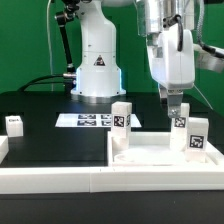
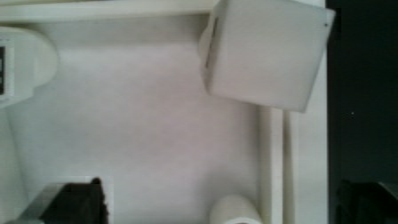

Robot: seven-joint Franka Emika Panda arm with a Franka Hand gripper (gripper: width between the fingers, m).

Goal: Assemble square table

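Hanging above the far right part of the square top (image 1: pixel 160 152) in the exterior view: the gripper (image 1: pixel 175 107), fingers spread wide, nothing between them. Just beside its fingertips, toward the exterior view's right, a white tagged leg (image 1: pixel 181 133) standing upright on the top; whether finger and leg touch cannot be told. In the wrist view, a dark fingertip (image 2: pixel 75 200) low in the picture over the bare white floor of the top (image 2: pixel 151 130), with a raised rim (image 2: pixel 281 150) running alongside — no part caught in the jaws.

Counted in the exterior view: three upright legs on or at the top — one (image 1: pixel 121 121) at the far left corner, the one by the fingers, and one (image 1: pixel 196 133) at the near right corner, close beside it. A fourth small white tagged piece (image 1: pixel 14 124) well apart, standing on the black table (image 1: pixel 40 115) at the exterior view's left. One square top, lying flat near the front, rim up. One long white rail (image 1: pixel 50 172) along the front edge. One marker board (image 1: pixel 88 120) flat on the table behind the top, before the robot's base (image 1: pixel 97 70).

In the wrist view, a large white block (image 2: pixel 267 50) tilted at one corner of the top, and a rounded white end (image 2: pixel 242 210) near the rim; which legs these are cannot be told.
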